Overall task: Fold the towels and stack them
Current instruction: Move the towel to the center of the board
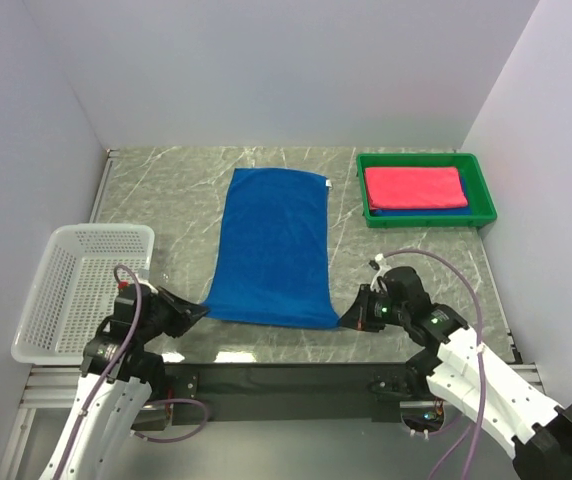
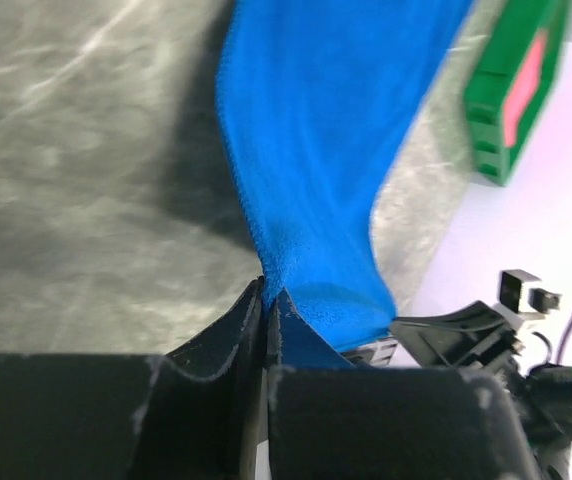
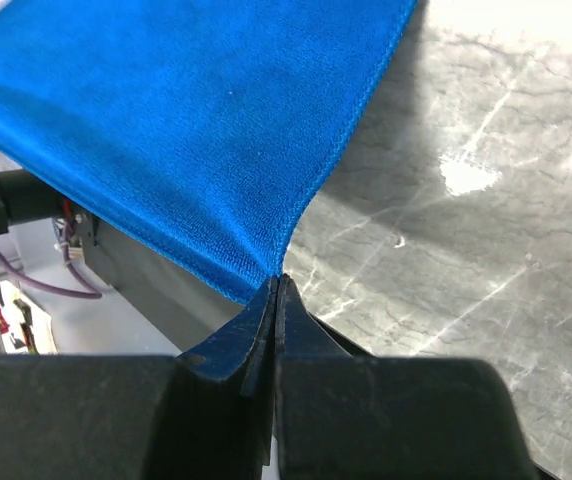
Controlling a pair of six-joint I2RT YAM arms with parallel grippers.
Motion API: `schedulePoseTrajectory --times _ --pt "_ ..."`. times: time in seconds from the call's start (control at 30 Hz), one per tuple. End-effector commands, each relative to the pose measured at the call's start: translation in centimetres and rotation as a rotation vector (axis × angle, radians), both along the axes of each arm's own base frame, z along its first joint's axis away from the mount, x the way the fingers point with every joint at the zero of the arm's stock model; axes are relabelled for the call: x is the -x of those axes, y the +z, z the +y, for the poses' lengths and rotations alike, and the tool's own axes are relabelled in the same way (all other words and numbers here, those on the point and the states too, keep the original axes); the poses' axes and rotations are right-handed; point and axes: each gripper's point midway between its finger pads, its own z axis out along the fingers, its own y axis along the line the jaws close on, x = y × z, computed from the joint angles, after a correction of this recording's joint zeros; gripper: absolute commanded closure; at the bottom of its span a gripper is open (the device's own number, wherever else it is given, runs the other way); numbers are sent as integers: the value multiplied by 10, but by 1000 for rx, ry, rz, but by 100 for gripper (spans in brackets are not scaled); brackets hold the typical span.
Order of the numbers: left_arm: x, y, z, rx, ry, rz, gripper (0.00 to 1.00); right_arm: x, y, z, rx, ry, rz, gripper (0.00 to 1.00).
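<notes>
A royal blue towel [image 1: 271, 245] lies spread flat and lengthwise on the marble table, its near edge lifted a little. My left gripper [image 1: 203, 310] is shut on its near left corner, and in the left wrist view the cloth [image 2: 316, 150] runs up from between the jaws [image 2: 266, 290]. My right gripper [image 1: 346, 318] is shut on the near right corner, where the towel [image 3: 186, 130] hangs taut from the pinch [image 3: 278, 280]. A folded pink-red towel [image 1: 414, 187] rests on a folded blue towel [image 1: 421, 211] in the green tray [image 1: 361, 190].
A white lattice basket [image 1: 81, 285] stands at the near left, close beside the left arm. The green tray sits at the back right near the right wall. White walls close the table at the back and on both sides.
</notes>
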Motion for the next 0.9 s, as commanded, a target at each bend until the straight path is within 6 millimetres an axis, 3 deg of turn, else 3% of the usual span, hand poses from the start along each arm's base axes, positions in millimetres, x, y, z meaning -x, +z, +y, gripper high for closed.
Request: schedulePoseTrajectory --times 0.0,0.07,0.1,0.27,0.3,0.4,0.43,0.53,0.63,0.77,0.87 --pt "-5 -15 3 3 42 29 92 1 -17 -8 54 -29 31 100" --pt "-5 -21 4 2 45 42 86 3 -21 -7 60 -20 49 100" --pt "-4 -24 4 -4 48 58 73 4 -23 -8 69 -20 56 97" --pt "-1 -22 8 -14 67 58 52 6 -24 -8 90 -26 56 83" --pt "0 -21 10 -15 75 59 40 6 -25 -10 95 -32 57 80" --pt "3 -15 12 -21 83 49 22 8 -19 -9 86 -33 45 60" --pt "4 -14 13 -23 84 47 21 7 -17 -9 89 -32 35 52" --pt "1 -3 10 -18 63 5 22 -2 -3 -15 115 -58 -18 45" --pt "-6 10 5 -25 19 -20 29 -13 9 -12 99 -73 -76 44" --pt "-33 31 -6 -57 -60 -59 35 -43 30 -18 182 -98 -199 44" --pt "-48 32 -15 -96 -122 -71 40 -60 37 -6 202 -42 -230 46"
